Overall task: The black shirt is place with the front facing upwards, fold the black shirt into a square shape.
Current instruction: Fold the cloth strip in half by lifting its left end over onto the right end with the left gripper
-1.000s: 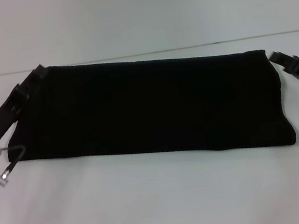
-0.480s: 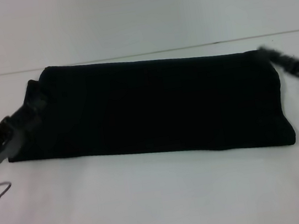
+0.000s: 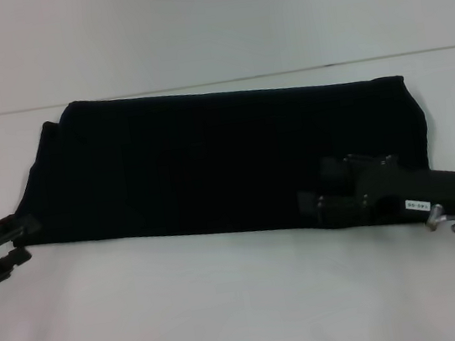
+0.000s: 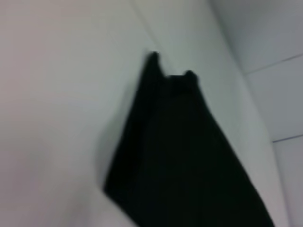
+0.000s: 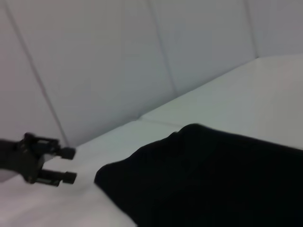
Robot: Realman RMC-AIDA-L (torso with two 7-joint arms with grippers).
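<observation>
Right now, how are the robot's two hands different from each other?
The left hand sits on the white table just off the black shirt's left end, while the right hand reaches in over the shirt's near right edge. The left hand's fingers are spread open; the right hand's cannot be made out. Both are black and hold nothing visible.

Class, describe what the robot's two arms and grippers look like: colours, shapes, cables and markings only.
The right gripper is black and blocky on a black arm with a small white label, ending in a silver cylindrical wrist with a cyan light and thin cable. The left gripper is also black and boxy; the right wrist view shows its two straight parallel fingers with blocky tips.
</observation>
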